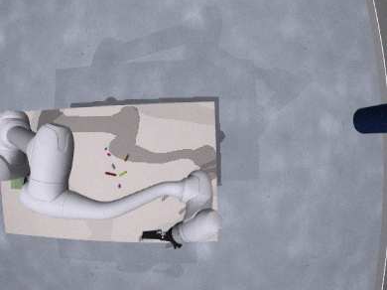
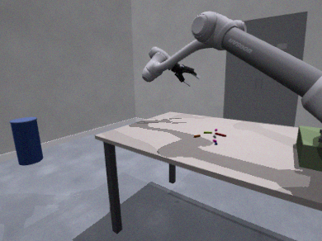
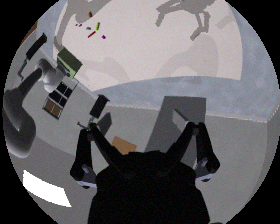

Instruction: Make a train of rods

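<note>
Several small rods lie loosely grouped, apart from one another, near the middle of the table. The red rod lies flat, with the lime rod just to its right. The grey rod is above them, and the orange rod is farther up. A blue rod and a magenta rod lie at the upper left, and a second magenta rod lies below. In the side view I see the red rod, the lime rod and the orange rod. My gripper is open and empty, high above the table's edge, far from the rods. The wrist view shows its spread fingers.
A green block stands at the table's end by my base. A blue cylinder stands on the floor away from the table. My arm's long link spans over the table below the rods.
</note>
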